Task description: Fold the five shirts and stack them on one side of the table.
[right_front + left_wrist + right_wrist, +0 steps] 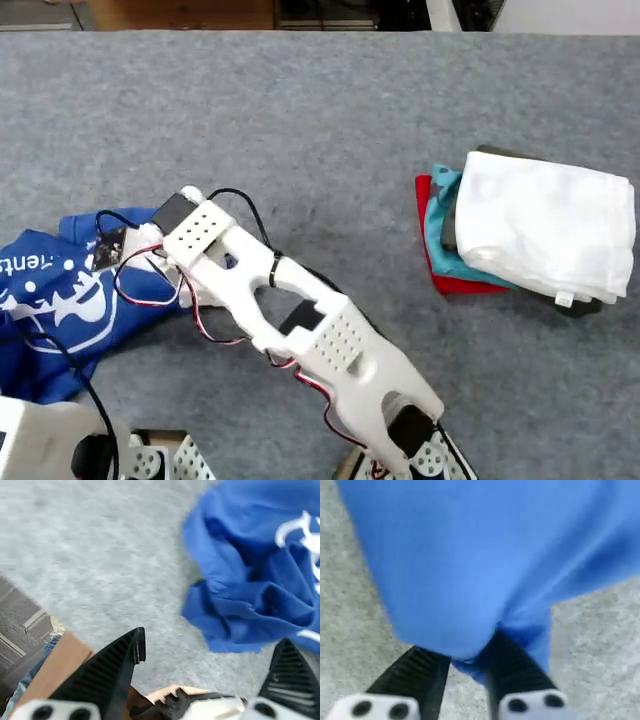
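Observation:
A crumpled blue shirt (60, 300) with white print lies at the table's left edge. The white arm reaching from the bottom centre ends at it. That arm's right gripper (135, 245) is shut on a fold of the blue shirt (470, 570), the cloth pinched between its black fingers (420, 675). My left gripper (212, 637) is open over the table's near edge, with the blue shirt (255, 580) just beyond its fingertips and nothing between them. At the right side sits a stack of folded shirts, with a white one (545, 225) on top.
Under the white shirt lie a teal one (445, 250), a red one (460, 285) and a dark one (580, 305). The grey felt table (330, 130) stretches between the stack and the blue shirt. The left arm's base (35, 440) stands at the bottom left corner.

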Tool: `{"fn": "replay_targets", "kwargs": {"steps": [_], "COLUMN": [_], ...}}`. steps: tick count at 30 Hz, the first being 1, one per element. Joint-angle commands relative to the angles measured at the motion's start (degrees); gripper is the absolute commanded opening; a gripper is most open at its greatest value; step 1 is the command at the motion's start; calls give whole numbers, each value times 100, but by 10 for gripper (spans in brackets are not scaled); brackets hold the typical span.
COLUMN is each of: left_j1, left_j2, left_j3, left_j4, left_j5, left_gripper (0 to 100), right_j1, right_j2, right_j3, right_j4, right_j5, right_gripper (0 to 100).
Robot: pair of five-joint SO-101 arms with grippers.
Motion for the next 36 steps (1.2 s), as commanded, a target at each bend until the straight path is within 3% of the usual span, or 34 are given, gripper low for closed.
{"fn": "replay_targets", "kwargs": {"steps": [1,6,11,16,24,27,32,36], "left_j1": [-246,-246,343,1301,3007,3640,4141,4158], "left_j2": [-84,-40,-40,-40,-31,-31,-31,-31], "left_j3": [-765,-1310,-1284,-844,-229,-35,510,1275], "left_j4": [44,44,53,53,-9,-26,-818,-1846], "left_j5": [237,1073,1837,2268,3235,3613,4264,4448], "left_gripper": [388,388,388,388,388,388,388,388], "right_j1": [330,831,1446,2132,2932,2949,2818,2695], "right_j2": [-4,-330,-919,-1147,-1121,-1138,-1156,-1165], "right_j3": [-505,-910,-954,-971,-2237,-2492,-2527,-2510], "right_j4": [492,897,888,747,545,712,897,905], "right_j5": [-9,343,993,1925,2286,2268,1785,905], "right_gripper": [3,4,4,5,8,99,378,378]}}
